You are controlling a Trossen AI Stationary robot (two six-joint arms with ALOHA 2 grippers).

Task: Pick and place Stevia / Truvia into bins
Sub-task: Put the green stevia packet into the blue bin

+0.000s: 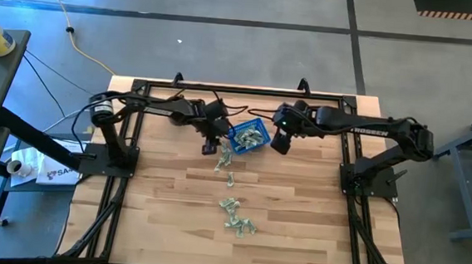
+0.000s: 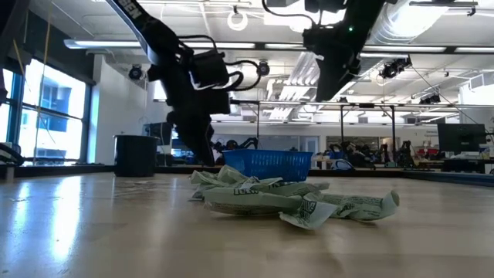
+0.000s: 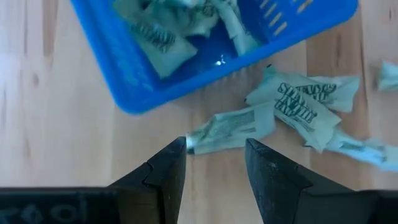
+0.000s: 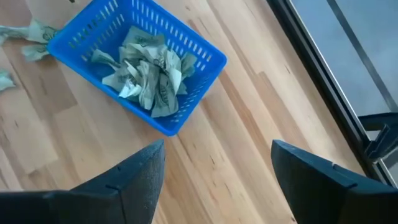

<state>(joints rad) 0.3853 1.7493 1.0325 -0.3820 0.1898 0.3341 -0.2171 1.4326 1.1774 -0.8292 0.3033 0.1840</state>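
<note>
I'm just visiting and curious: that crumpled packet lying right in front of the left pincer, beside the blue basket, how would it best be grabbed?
Probably from straight above, across its narrow width. The packet lies flat on the table, just outside the blue basket, so no edge can be reached from the side. The left pincer is open, its fingers still above and just short of the packet.

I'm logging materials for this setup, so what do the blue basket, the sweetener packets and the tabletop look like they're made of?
The blue basket looks like moulded plastic: uniform bright colour, slotted walls, a glossy glint on its floor. The sweetener packets look like thin matte paper, creased and crumpled with printed lettering. The tabletop appears to be wood or a wood-look surface, with pale plank-like strips and visible grain.
</note>
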